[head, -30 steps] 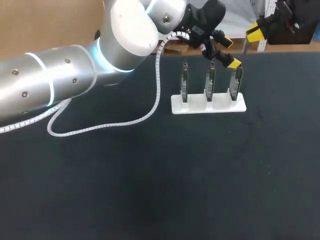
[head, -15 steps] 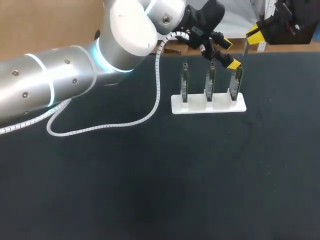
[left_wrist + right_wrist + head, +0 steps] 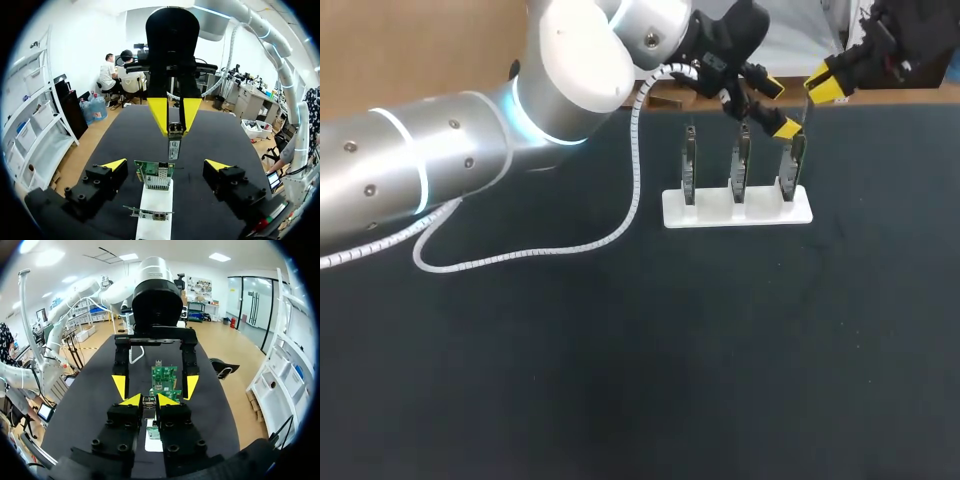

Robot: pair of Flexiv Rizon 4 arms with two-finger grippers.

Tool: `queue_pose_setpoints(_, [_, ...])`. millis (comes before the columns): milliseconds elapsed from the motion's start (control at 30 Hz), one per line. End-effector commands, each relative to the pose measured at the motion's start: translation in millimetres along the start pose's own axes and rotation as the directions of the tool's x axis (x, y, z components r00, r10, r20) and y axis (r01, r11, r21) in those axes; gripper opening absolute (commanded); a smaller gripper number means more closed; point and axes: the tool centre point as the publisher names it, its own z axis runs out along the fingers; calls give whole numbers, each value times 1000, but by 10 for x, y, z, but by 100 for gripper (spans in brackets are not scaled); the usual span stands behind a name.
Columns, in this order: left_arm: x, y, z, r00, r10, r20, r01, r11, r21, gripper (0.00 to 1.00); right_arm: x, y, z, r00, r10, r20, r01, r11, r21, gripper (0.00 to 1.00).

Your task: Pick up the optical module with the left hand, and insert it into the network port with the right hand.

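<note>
**Module poised over the board, not yet plugged in**
The right gripper is clamped on the module, which hangs just above the circuit board at the 3 o'clock end of the white stand. The left gripper is spread wide and holds nothing, with one finger on either side of that board and clear of it. My worry is that an off-line descent would jam the module on the port rim, tip the board, or clip a left finger.
</note>
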Motion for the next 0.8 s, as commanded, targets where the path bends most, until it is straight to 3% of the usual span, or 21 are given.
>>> queue_pose_setpoints(33, [-12, 13, 8, 1000, -2, -5, 2, 1000, 1, 100, 7, -24, 14, 1000, -2, 1, 2, 1000, -2, 0])
queue_pose_setpoints(800, [-12, 13, 8, 1000, -2, -5, 2, 1000, 1, 100, 120, -77, 65, 1000, 3, -4, -3, 1000, -2, 0])
